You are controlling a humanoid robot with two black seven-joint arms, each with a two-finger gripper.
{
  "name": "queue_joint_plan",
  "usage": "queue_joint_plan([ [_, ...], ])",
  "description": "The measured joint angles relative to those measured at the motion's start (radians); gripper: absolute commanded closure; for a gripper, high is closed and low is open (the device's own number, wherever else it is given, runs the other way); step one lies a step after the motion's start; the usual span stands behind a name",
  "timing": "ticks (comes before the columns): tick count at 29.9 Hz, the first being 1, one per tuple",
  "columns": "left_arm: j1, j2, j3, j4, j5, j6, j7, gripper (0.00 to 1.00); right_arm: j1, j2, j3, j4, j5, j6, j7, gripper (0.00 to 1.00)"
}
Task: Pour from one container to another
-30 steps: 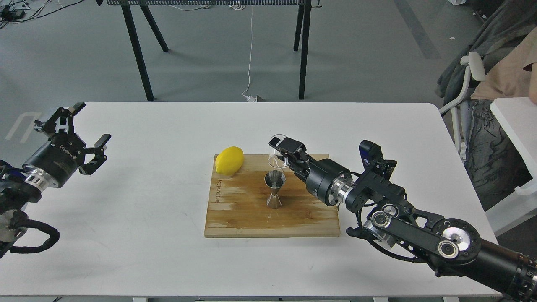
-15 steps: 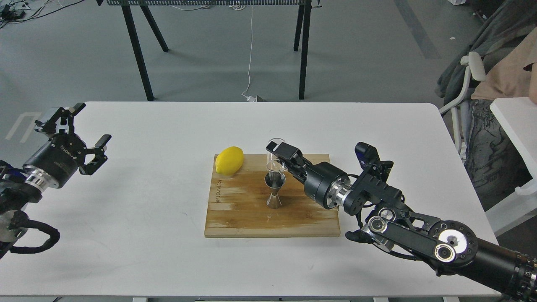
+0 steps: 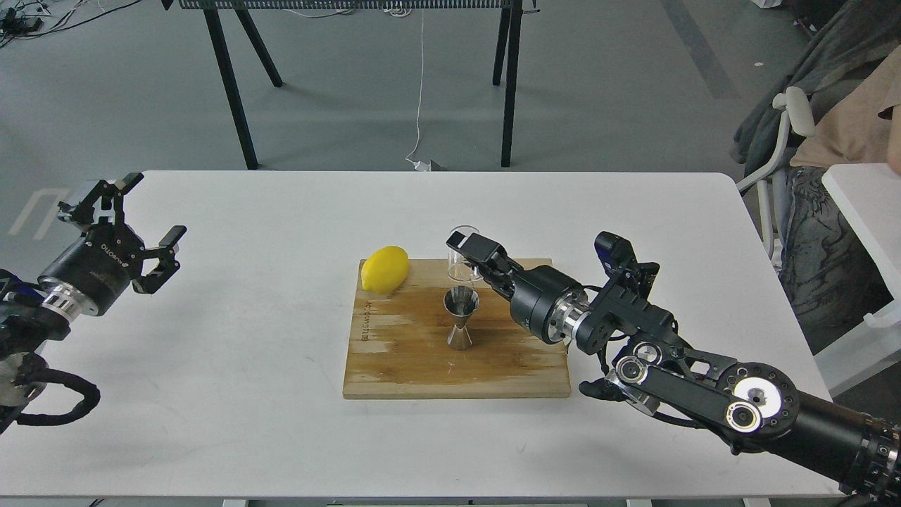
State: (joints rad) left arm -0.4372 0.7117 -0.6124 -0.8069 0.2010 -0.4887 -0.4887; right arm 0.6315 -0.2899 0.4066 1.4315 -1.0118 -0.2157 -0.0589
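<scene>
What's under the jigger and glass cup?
The jigger stands on the wooden board. The glass cup is in the right gripper; its base is hidden.

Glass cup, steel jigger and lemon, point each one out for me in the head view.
glass cup (image 3: 459, 262), head view, on its clear side wall left of the gripper finger.
steel jigger (image 3: 461, 305), head view, on its upper cone.
lemon (image 3: 385, 269), head view, on the middle of its yellow skin.

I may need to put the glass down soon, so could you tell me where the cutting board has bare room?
On the cutting board, the front strip before the jigger is bare, as is the left part below the lemon. The back right is crowded: the right gripper holds the glass cup there.
</scene>
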Motion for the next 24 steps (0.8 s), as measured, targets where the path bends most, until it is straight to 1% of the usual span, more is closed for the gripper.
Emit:
queue_joint_plan([
  [9, 0.000, 0.000, 0.000, 0.000, 0.000, 0.000, 0.000, 0.01, 0.007, 0.000, -0.026, -0.006, -0.039, 0.000, 0.001, 0.66],
  [24, 0.000, 0.000, 0.001, 0.000, 0.000, 0.000, 0.000, 0.01, 0.017, -0.002, -0.017, -0.002, -0.020, -0.008, 0.007, 0.66],
])
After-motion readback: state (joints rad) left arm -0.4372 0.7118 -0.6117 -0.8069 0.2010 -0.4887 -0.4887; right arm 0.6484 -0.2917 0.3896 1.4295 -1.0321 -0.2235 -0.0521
